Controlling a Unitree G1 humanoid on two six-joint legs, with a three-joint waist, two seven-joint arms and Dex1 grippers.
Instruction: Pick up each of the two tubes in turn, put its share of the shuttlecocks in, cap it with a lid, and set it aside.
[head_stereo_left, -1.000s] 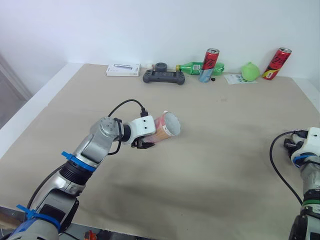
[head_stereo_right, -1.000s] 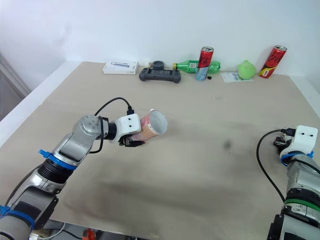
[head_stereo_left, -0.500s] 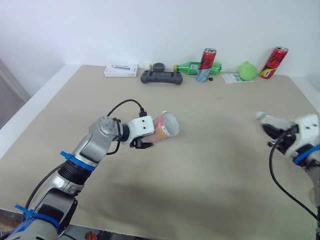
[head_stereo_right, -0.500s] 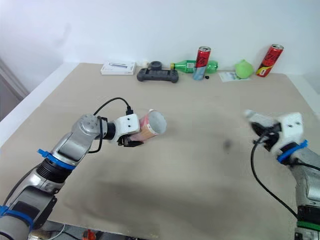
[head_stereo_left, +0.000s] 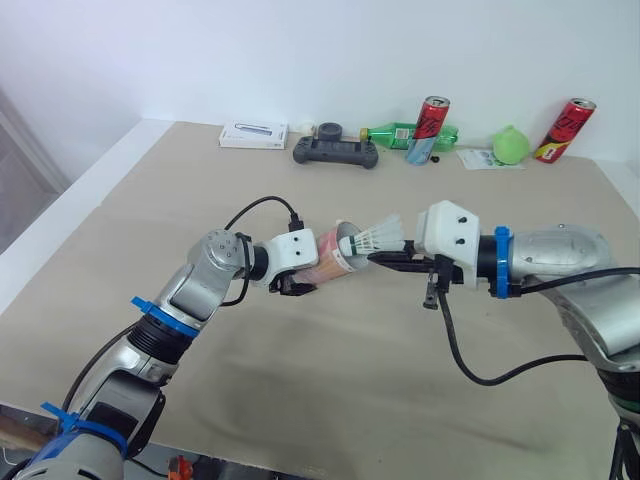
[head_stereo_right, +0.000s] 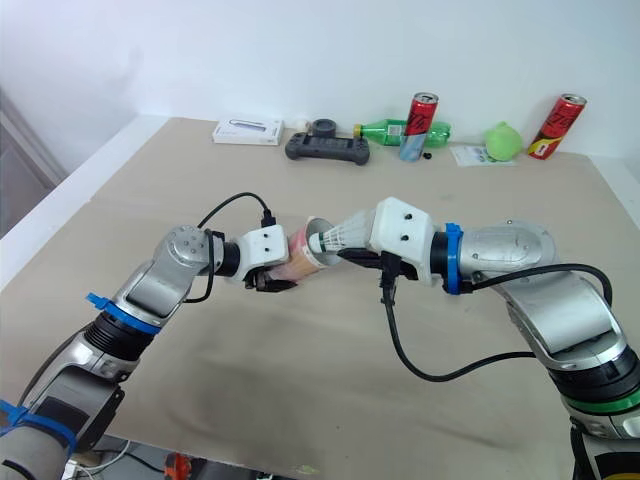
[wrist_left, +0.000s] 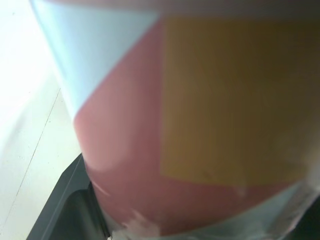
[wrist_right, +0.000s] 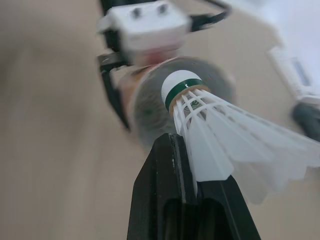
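My left gripper (head_stereo_left: 297, 283) is shut on a pink and orange tube (head_stereo_left: 330, 262), held above the table and tilted with its open mouth facing up and to the right. The tube's printed wall (wrist_left: 200, 115) sits close against the left wrist camera. My right gripper (head_stereo_left: 385, 258) is shut on a white feather shuttlecock (head_stereo_left: 378, 238) by its skirt. The shuttlecock's green-banded cork (wrist_right: 181, 87) points at the tube mouth (wrist_right: 150, 102) and sits right at the opening.
Along the table's far edge lie a white box (head_stereo_left: 253, 134), a dark game controller (head_stereo_left: 335, 153), a green bottle (head_stereo_left: 395, 133), two red cans (head_stereo_left: 430, 118) (head_stereo_left: 570, 118) and a green round object (head_stereo_left: 510, 145). The table's left edge runs diagonally.
My right arm has swung in from the table's right side to the middle, bringing the shuttlecock up to the tube's mouth. The left arm has kept the tube almost still.
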